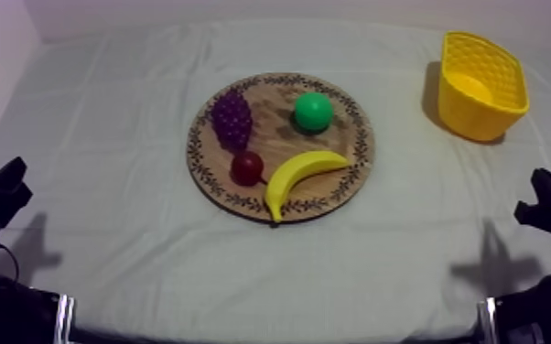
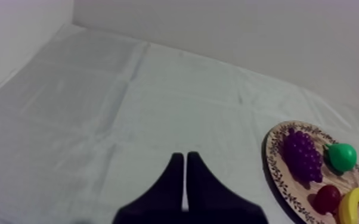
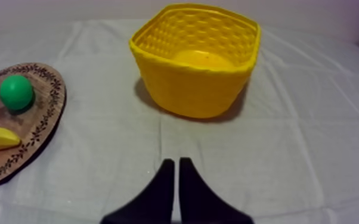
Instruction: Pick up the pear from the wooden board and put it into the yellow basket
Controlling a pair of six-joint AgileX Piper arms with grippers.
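The green pear (image 1: 313, 111) lies on the round wooden board (image 1: 357, 151) toward its far right, beside purple grapes (image 1: 232, 118), a small red fruit (image 1: 247, 167) and a banana (image 1: 299, 176). The yellow basket (image 1: 481, 84) stands at the table's far right. My left gripper (image 1: 3, 188) rests low at the left edge; in the left wrist view its fingers (image 2: 185, 173) lie together, with the pear (image 2: 342, 156) and board (image 2: 277, 173) off to the side. My right gripper (image 1: 546, 203) rests low at the right edge, shut (image 3: 177, 173), facing the basket (image 3: 197, 59) with the pear (image 3: 16, 92) well off to the left.
Grey-white cloth (image 1: 133, 119) covers the whole table, with open room to the left of the board and between board and basket. A pale wall (image 2: 229, 30) runs behind the table's far edge.
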